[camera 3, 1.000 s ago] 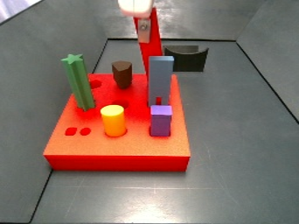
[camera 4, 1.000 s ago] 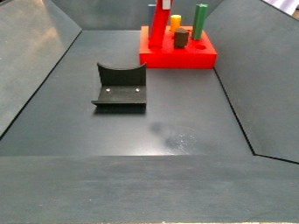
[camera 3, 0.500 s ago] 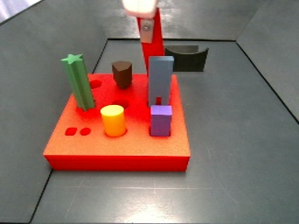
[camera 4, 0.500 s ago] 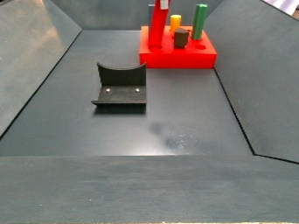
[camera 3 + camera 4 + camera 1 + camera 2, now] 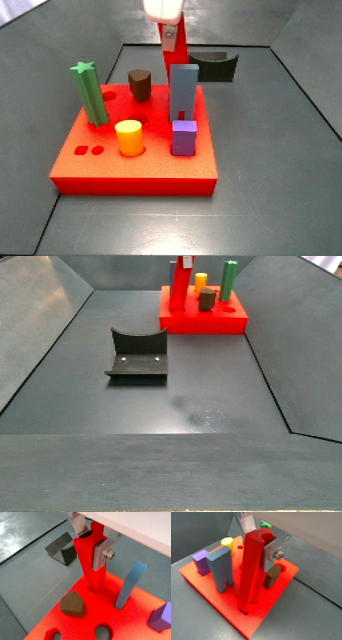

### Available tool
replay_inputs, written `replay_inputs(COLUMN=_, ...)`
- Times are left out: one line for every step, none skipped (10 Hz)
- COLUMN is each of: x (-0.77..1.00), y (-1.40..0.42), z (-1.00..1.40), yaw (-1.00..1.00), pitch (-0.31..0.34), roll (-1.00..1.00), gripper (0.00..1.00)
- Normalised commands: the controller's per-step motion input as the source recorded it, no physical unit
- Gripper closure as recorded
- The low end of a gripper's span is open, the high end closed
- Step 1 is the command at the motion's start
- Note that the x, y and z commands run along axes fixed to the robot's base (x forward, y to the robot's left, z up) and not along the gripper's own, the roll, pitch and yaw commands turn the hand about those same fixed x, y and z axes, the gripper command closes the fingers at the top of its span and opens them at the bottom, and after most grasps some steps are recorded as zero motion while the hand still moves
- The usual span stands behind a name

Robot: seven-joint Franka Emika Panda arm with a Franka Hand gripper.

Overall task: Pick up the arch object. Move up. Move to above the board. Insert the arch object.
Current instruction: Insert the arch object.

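Note:
The arch object (image 5: pixel 90 567), a long slender red bar with a notched top, stands upright with its lower end on the red board (image 5: pixel 137 619), beside the blue pillar (image 5: pixel 131 584). My gripper (image 5: pixel 91 549) is shut on the bar near its top, one silver finger (image 5: pixel 103 554) flat against each side. Both also show in a wrist view: the gripper (image 5: pixel 261 552), the bar (image 5: pixel 251 572) and the board (image 5: pixel 218 597). In a side view the gripper (image 5: pixel 168 33) holds the bar (image 5: pixel 174 60) over the board's (image 5: pixel 134 170) far edge. The bar's foot is hidden behind the blue pillar there.
On the board stand a green star post (image 5: pixel 91 95), a brown peg (image 5: pixel 139 84), a yellow cylinder (image 5: pixel 130 137), a purple block (image 5: pixel 185 138) and the blue pillar (image 5: pixel 183 90). The dark fixture (image 5: pixel 214 66) stands on the floor behind the board, inside sloping grey walls.
In the side view the gripper and the top of the red bar have shifted slightly to the right. The bar's foot stays at the board.

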Motion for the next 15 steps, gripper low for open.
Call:
replay_inputs(x=-0.2, y=0.0, z=0.07, yaw=-0.09, pitch=0.09, roll=0.08, gripper=1.0)
replay_inputs(x=-0.13, y=0.0, z=0.03, yaw=-0.08, pitch=0.094, roll=0.09, gripper=1.0)
replay_inputs(x=0.03, y=0.0, z=0.0, yaw=-0.07, pitch=0.129, roll=0.06, gripper=1.0)
replay_inputs(x=0.25, y=0.0, z=-0.16, yaw=-0.03, pitch=0.197, roll=0.08, gripper=1.0)
replay_inputs(x=0.28, y=0.0, z=-0.22, yaw=0.0, pitch=0.204, roll=0.07, gripper=1.0)
replay_inputs(x=0.3, y=0.0, z=-0.27, yaw=0.0, pitch=0.201, roll=0.06, gripper=1.0)
replay_inputs(x=0.34, y=0.0, z=-0.3, yaw=0.0, pitch=0.211, roll=0.05, gripper=1.0)
replay_inputs(x=0.46, y=0.0, z=-0.32, yaw=0.0, pitch=0.2, roll=0.02, gripper=1.0)
replay_inputs(x=0.64, y=0.0, z=-0.32, yaw=0.0, pitch=0.129, roll=0.0, gripper=1.0)
replay_inputs(x=0.68, y=0.05, z=-0.32, yaw=0.0, pitch=0.02, roll=-0.07, gripper=1.0)
replay_inputs(x=0.83, y=0.1, z=-0.29, yaw=-0.09, pitch=0.0, roll=-0.07, gripper=1.0)
replay_inputs(x=0.9, y=0.2, z=-0.31, yaw=-0.3, pitch=-0.05, roll=-0.1, gripper=1.0)
replay_inputs(x=0.71, y=0.14, z=-0.25, yaw=-0.42, pitch=-0.136, roll=-0.09, gripper=1.0)
replay_inputs(x=0.39, y=0.0, z=-0.08, yaw=-0.37, pitch=-0.151, roll=0.0, gripper=1.0)
replay_inputs(x=-0.03, y=0.0, z=0.0, yaw=0.0, pitch=-0.01, roll=0.0, gripper=1.0)
